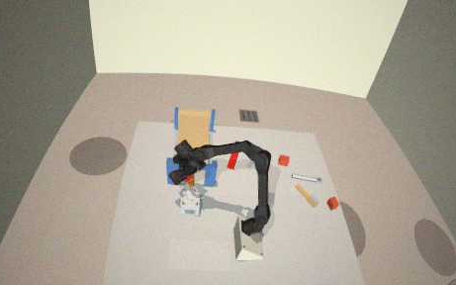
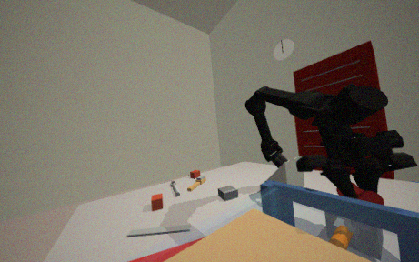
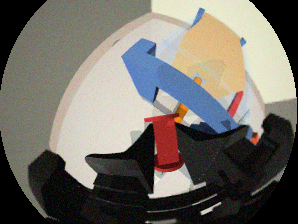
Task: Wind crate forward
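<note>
My gripper [image 1: 187, 178] [image 2: 361, 191] [image 3: 161, 124] is shut on the red grip of the winch handle [image 3: 166, 142], between the blue frame and the winch. Below it in the top view is the pale winch [image 1: 190, 204]; whether the handle's key sits in its hole is hidden. The tan crate [image 1: 194, 126] [image 2: 258, 241] [image 3: 215, 50] looks flat behind clear panels. In the wrist view its front stands back from the blue frame [image 1: 211, 175] [image 2: 349, 207] [image 3: 185, 94] at the mouth. The orange strap [image 1: 191, 183] [image 2: 341, 236] [image 3: 181, 113] shows near the frame.
A red bar [image 1: 232, 157] lies right of the rack. Further right are red blocks [image 1: 284, 160] [image 1: 332, 203] [image 2: 156, 202], a grey wrench [image 1: 306, 178] [image 2: 174, 188] and an orange-handled hammer [image 1: 307, 195] [image 2: 195, 185]. A grey block [image 2: 227, 193] also shows. My arm arches over the bench.
</note>
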